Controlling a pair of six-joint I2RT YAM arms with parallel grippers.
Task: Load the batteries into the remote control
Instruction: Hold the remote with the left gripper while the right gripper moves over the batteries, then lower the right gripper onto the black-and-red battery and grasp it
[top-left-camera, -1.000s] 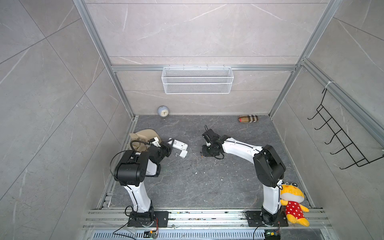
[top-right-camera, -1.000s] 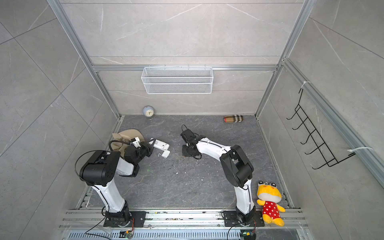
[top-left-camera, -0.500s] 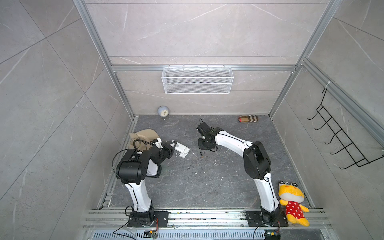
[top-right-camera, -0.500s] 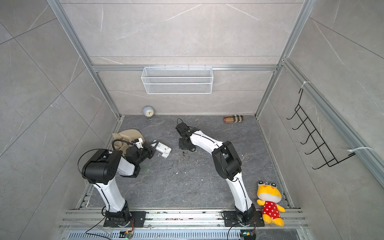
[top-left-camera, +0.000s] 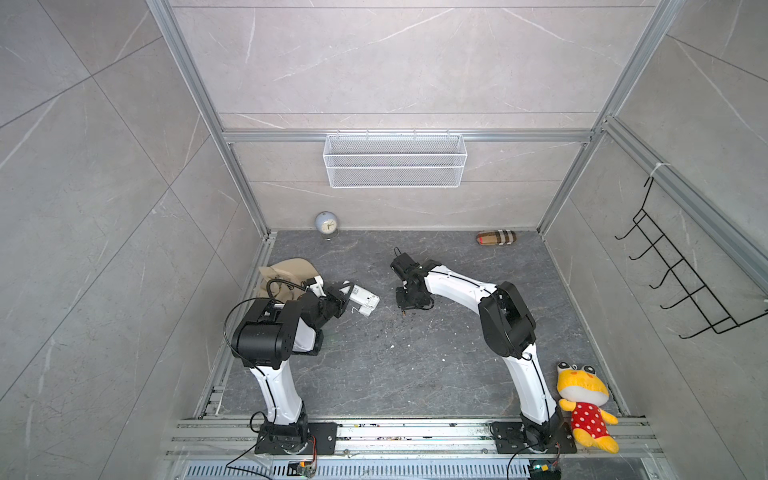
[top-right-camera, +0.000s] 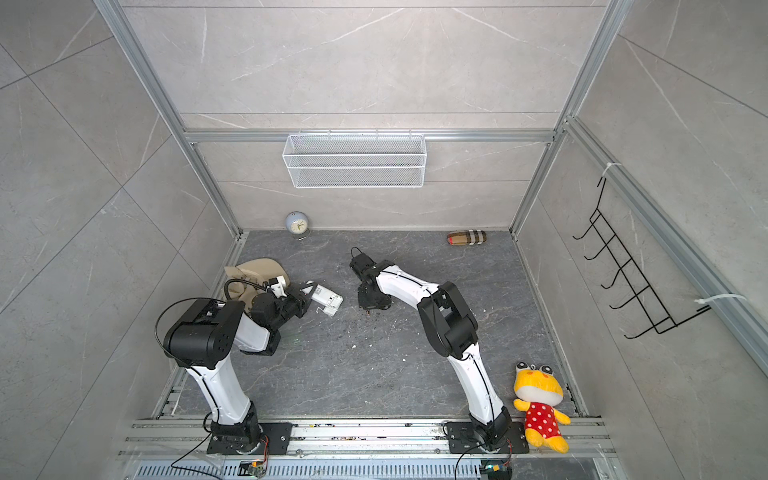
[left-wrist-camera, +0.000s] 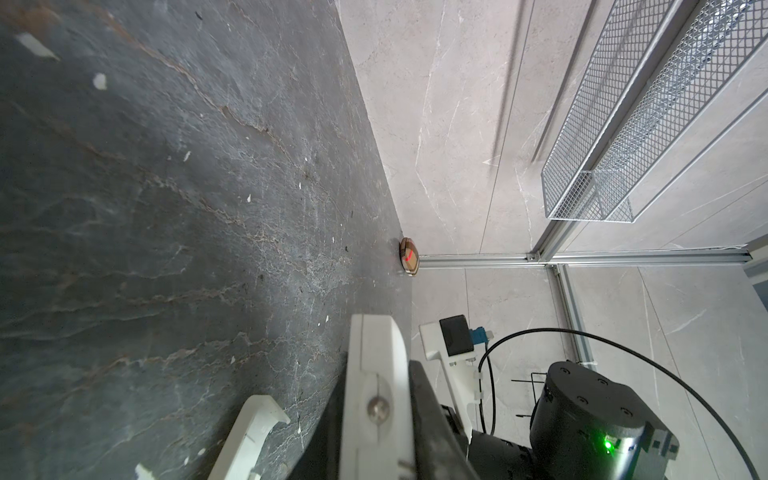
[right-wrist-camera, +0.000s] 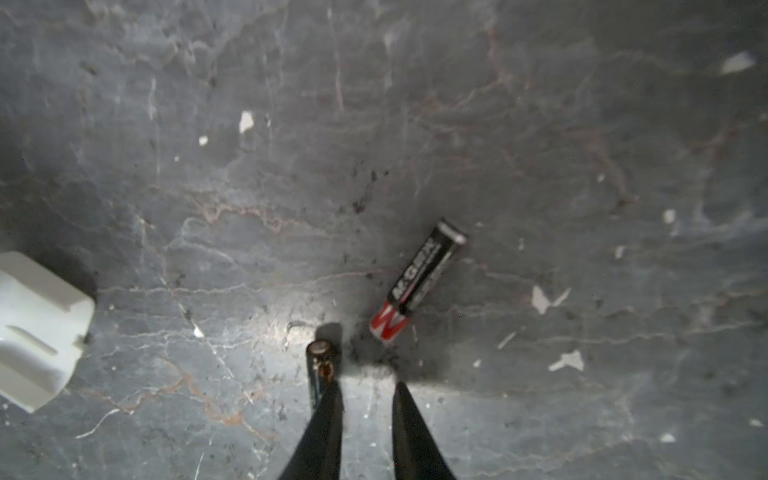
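Left jaws: shut tight on the remote (top-left-camera: 365, 297), gripping it near one end. In the left wrist view it shows edge-on (left-wrist-camera: 374, 395) against a dark finger (left-wrist-camera: 428, 415). It is lifted clear of the worktop (top-left-camera: 415, 374).
Right jaws: a narrow gap with nothing in it. The fingers (right-wrist-camera: 326, 428) point down at the worktop right by the batteries.
Battery one (right-wrist-camera: 419, 282): lies flat just beyond the fingertips, red end nearer them, apart from both fingers.
Battery two (right-wrist-camera: 318, 370): sits close against the outer side of one finger, not in the gap. It cannot be told whether it leans on the finger or only lies beside it.
Remote position: in both top views it is over the left half of the worktop, near the right jaws but apart from them.
Cover (left-wrist-camera: 253, 432): a white curved piece on the worktop just beside the remote, so the back seems to be off already.
Compartment: hidden in every view, and its facing cannot be told.
Done: the remote is held and probably opened.
Not done: neither battery is gripped and neither is in the remote.
Left to do: take each battery in turn, carry it across, seat it with its poles the right way, then refit the cover.
Stage: early, with the first battery pick-up apparently in hand.
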